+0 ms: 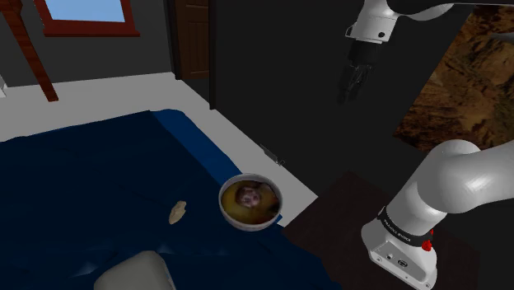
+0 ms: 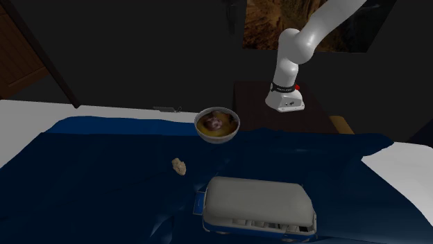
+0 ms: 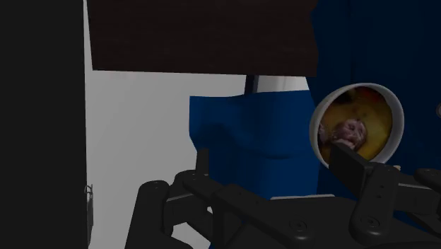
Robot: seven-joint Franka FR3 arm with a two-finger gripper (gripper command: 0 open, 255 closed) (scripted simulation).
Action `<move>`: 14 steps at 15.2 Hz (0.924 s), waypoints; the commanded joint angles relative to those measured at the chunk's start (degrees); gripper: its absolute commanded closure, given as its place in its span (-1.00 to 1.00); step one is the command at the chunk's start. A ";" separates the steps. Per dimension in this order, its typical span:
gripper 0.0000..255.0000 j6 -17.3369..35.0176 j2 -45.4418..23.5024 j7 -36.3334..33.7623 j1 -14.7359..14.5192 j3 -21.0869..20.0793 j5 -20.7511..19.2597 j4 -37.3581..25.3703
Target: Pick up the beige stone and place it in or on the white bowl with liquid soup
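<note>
Stone first, at the shoulder view's left: the small beige stone (image 1: 177, 212) lies loose on the blue cloth (image 1: 82, 181), far below the gripper (image 1: 348, 92) and farther out from it than the bowl is. Nothing touches or covers the stone, so we judge a straight descent from above should reach it.

Next comes the white bowl (image 1: 224, 210), standing upright near the cloth's edge, between the stone and the gripper's side of the scene. It holds yellowish soup (image 1: 262, 216) with a darker lump in the middle. Stone and bowl sit near each other but apart, so the carry should be short once the stone is lifted (the liquid suggests lowering it gently, not dropping it).

Furthest right and high up, the gripper hangs from the arm (image 1: 395, 16), well above both things and holding nothing. In the wrist view its two black fingers stand spread, with the bowl off to one side beyond them. We read this as the start of the approach, with the grasp not yet begun. The gripper must first travel out past the bowl and down.

A toy van (image 2: 257, 208) rests on the cloth beyond the stone, clear of that path as far as we can judge.
</note>
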State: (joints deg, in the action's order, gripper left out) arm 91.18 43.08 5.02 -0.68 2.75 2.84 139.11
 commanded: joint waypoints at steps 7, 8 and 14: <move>-1.00 8.44 -2.61 -8.11 -2.66 -7.32 4.53 4.30; -1.00 9.93 -3.41 -9.44 -3.11 -8.55 5.22 4.73; -1.00 19.19 -10.28 -17.51 -5.42 -16.01 8.44 5.50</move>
State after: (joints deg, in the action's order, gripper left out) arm 108.47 33.76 -11.05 -5.69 -11.96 10.73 144.01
